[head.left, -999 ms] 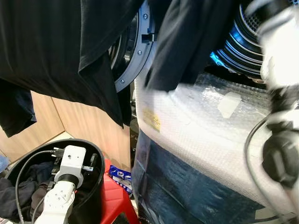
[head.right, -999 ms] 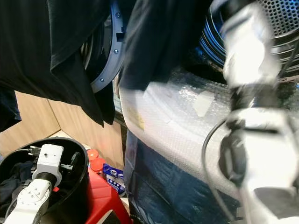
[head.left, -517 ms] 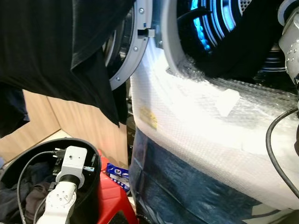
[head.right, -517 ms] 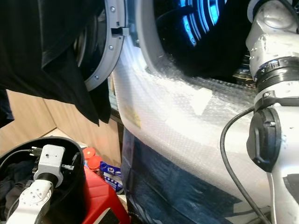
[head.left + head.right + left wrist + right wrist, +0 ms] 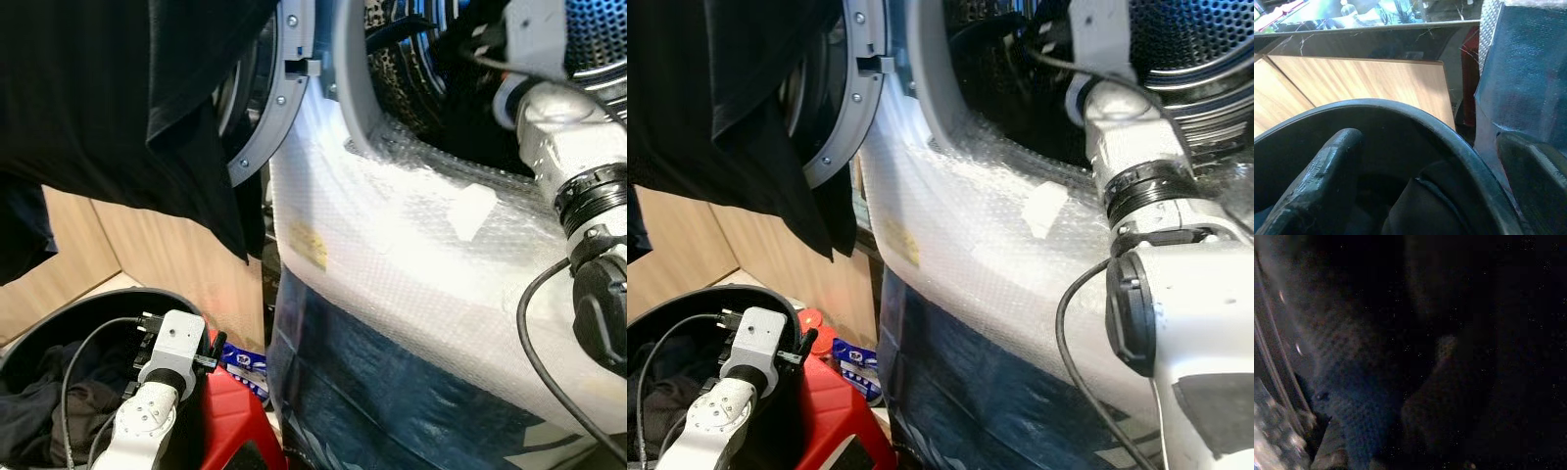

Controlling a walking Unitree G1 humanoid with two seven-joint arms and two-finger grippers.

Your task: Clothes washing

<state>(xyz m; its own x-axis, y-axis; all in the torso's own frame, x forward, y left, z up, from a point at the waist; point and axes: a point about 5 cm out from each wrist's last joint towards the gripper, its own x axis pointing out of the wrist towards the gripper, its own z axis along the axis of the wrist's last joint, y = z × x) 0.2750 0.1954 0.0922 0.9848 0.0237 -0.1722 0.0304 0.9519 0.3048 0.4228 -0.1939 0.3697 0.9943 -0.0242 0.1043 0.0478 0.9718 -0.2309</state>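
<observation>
A washing machine wrapped in bubble wrap (image 5: 392, 245) stands before me with its round door (image 5: 269, 108) swung open to the left. My right arm (image 5: 563, 122) reaches through the opening into the drum (image 5: 1185, 39). The right wrist view is very dark, with dim dark cloth (image 5: 1352, 396) close in front. Low on the left is a black basket (image 5: 59, 328) holding dark clothes (image 5: 59, 411). My left gripper (image 5: 1432, 186) hangs open just above the basket's rim (image 5: 1400, 110), nothing between its fingers (image 5: 1327, 181).
A black garment (image 5: 98, 98) hangs across the upper left, partly covering the door. A red stool (image 5: 235, 421) stands beside the basket, with a blue packet (image 5: 245, 362) behind it. Wooden panels (image 5: 157, 255) line the left side.
The dark garment that hung before the machine's opening has gone inside the drum, and my right arm has reached in after it. My left arm has shifted slightly right over the basket.
</observation>
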